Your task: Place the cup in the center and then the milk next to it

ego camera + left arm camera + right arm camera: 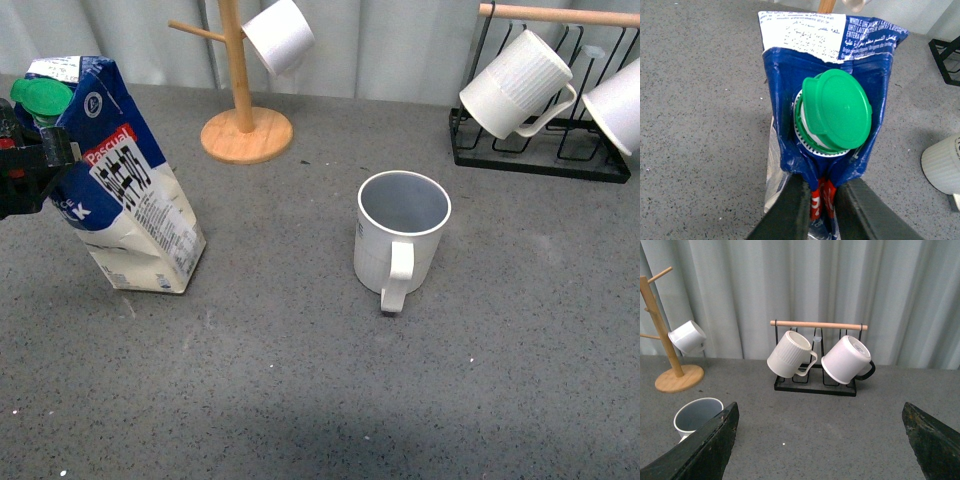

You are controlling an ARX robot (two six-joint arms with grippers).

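Front view cutoffs: left gripper half out of frame at the left edge, arm unseen; right arm out of shot.
Task item: milk tilted, base touching grey table, well left of cup, cap end at the claw.
Grip: fingers clenched on the carton top beside green cap.
Cup pose: upright mid-table, handle toward camera.
Other claw: right gripper spread wide, holding nothing, above table, facing mug rack.
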